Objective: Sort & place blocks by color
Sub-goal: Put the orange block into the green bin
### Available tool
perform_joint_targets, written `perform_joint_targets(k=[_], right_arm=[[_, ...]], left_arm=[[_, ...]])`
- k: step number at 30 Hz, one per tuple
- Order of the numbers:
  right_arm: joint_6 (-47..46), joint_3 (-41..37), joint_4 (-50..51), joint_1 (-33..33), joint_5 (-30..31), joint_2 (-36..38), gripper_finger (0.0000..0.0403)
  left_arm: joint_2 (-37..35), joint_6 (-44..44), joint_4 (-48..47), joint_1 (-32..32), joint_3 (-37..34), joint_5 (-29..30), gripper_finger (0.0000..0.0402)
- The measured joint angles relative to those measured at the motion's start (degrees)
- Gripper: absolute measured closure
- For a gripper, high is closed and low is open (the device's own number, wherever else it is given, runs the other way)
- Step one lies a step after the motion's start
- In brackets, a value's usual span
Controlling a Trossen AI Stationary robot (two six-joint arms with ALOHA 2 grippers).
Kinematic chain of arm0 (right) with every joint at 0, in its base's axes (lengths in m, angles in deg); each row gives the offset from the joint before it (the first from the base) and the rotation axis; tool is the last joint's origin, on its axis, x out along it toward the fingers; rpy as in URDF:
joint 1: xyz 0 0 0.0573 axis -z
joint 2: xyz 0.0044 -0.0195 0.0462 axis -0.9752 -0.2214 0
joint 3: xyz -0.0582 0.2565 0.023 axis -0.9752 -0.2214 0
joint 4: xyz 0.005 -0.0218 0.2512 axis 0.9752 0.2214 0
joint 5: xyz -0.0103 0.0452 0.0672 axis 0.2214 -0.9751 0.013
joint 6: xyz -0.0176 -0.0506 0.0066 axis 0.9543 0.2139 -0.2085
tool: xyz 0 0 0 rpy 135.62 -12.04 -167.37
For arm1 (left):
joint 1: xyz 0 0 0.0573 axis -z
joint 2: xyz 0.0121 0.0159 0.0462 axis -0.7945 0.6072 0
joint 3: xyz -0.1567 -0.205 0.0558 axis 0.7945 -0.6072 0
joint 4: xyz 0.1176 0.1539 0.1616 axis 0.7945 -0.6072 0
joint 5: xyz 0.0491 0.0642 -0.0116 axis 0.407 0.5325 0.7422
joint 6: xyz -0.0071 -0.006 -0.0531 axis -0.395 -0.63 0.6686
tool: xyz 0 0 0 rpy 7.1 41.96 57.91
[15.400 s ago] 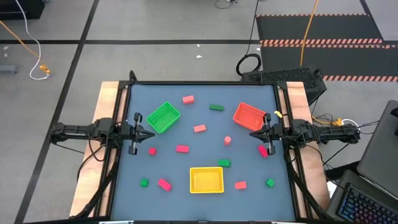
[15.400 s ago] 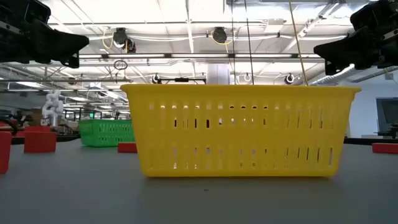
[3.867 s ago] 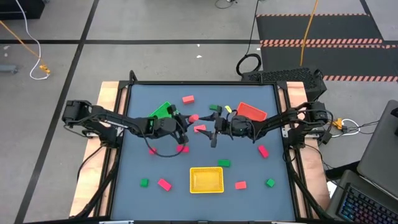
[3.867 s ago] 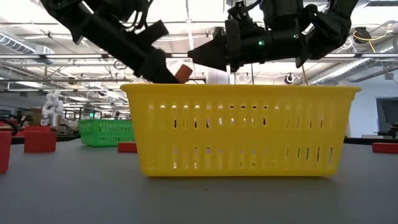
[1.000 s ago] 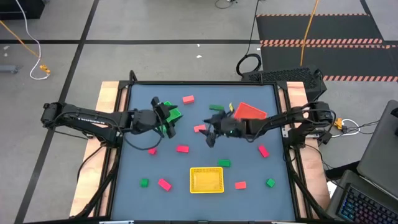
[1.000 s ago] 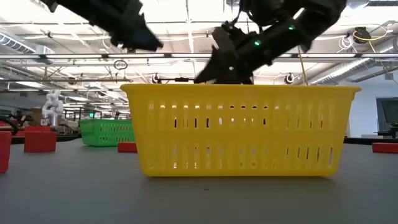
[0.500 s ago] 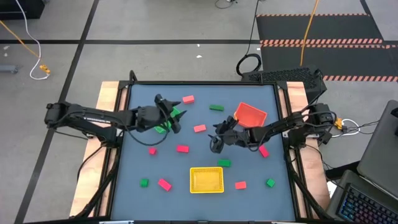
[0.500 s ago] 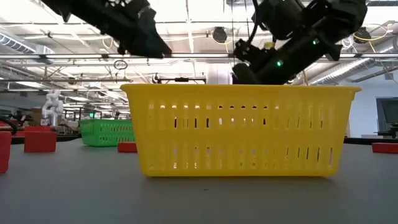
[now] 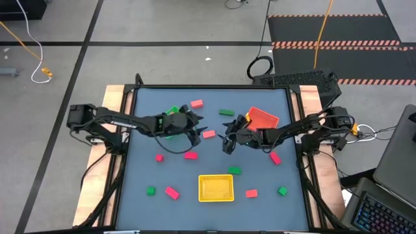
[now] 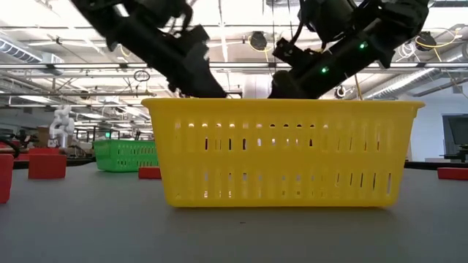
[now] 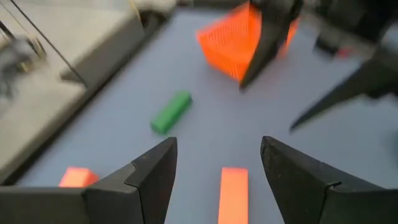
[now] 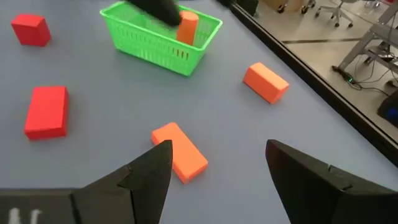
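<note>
A salmon block (image 9: 208,134) lies flat on the blue table (image 9: 260,175) between my two grippers. My left gripper (image 9: 197,128) stands open just left of it. In the left wrist view the block (image 11: 233,193) shows ahead between the spread fingers, untouched. My right gripper (image 9: 227,144) hangs open to the block's right, and the block (image 12: 179,151) lies in front of its fingers. More green, red and salmon blocks are scattered on the table. An upright salmon piece (image 12: 188,26) shows above the green tray's rim (image 12: 155,43).
The green tray (image 9: 170,116) sits partly under my left arm, and the red tray (image 9: 262,119) is at the far right. The yellow tray (image 9: 215,187) stands near the front edge and fills the low view (image 10: 281,153). A green block (image 9: 226,112) lies far of the grippers.
My left gripper has gone from over the green tray toward the table's right and down, reaching the salmon block in the middle, and has opened. My right gripper has rolled at the wrist and shifted well in toward the table's middle, also open. No block has moved.
</note>
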Motion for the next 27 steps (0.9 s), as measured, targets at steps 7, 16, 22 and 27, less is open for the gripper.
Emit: perform_joint_targets(k=[7,16,22,27], right_arm=[[0.0,0.0,7.0,-1.0,0.0,8.1,0.0149],[-0.6,0.0,15.1,-5.0,-0.1,17.6,0.0149],[-0.5,0.0,18.4,-7.6,0.0,19.3,0.0149],[-2.2,0.0,21.8,-9.0,-0.1,19.2,0.0149]], left_arm=[[7.6,-4.2,-23.3,-2.4,12.9,-5.0,0.0169],[20.5,-7.3,-24.9,-4.3,21.3,-7.3,0.0169],[25.6,-6.8,-27.8,-4.1,23.7,-9.3,0.0169],[26.2,-6.4,-27.9,-4.2,23.7,-9.1,0.0169]])
